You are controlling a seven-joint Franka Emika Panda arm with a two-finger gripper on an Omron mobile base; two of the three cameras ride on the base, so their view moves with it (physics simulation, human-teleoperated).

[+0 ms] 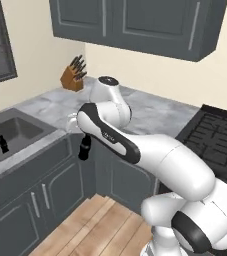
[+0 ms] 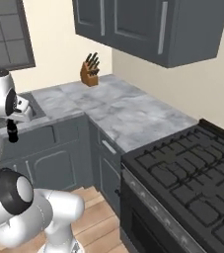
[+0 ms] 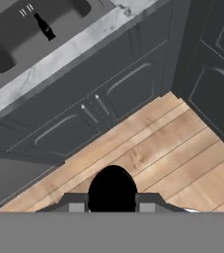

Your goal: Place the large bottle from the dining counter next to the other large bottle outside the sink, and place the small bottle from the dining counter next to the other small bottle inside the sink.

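The end effector [image 1: 85,150] is clenched on a small black bottle [image 3: 112,189], held upright in the air over the wooden floor [image 3: 148,148], in front of the dark lower cabinets [image 3: 79,118] and short of the counter [image 1: 30,150] edge. The sink [image 1: 20,131] lies beyond that edge, with the other small bottle [image 1: 4,144] standing inside it. The risk I see is the carried bottle clipping the counter lip if it crosses too low, or toppling its twin if set down tight against it.
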